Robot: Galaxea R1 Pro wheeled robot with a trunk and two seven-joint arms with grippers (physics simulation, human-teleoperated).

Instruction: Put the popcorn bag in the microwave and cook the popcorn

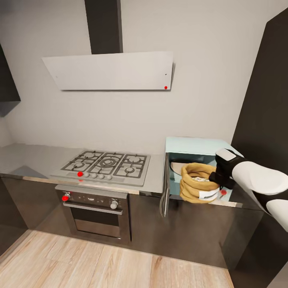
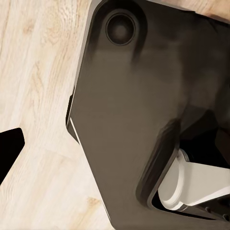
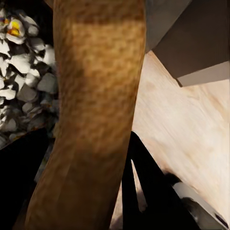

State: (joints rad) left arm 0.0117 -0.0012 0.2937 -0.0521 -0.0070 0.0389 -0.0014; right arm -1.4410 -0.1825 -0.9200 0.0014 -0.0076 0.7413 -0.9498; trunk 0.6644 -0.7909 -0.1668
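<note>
Right claw (image 1: 218,185): clamped on the rolled rim of the popcorn bag (image 1: 197,183), fingers (image 3: 143,191) on either side of the rim in the right wrist view. Popcorn bag: upright, mouth up, label facing the room, at the microwave (image 1: 200,146) opening, door swung open. Popcorn (image 3: 24,76): whitish pieces heaped inside the bag. Worktop (image 1: 32,160): carries the microwave beside the gas hob (image 1: 106,165). Left claw: state cannot be told.

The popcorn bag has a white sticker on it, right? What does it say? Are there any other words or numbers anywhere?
No text can be read here.
White label on the popcorn bag: too small and blurred to read.
Hob, oven, extractor hood and microwave: red dots and knobs, no readable words or numbers.
</note>
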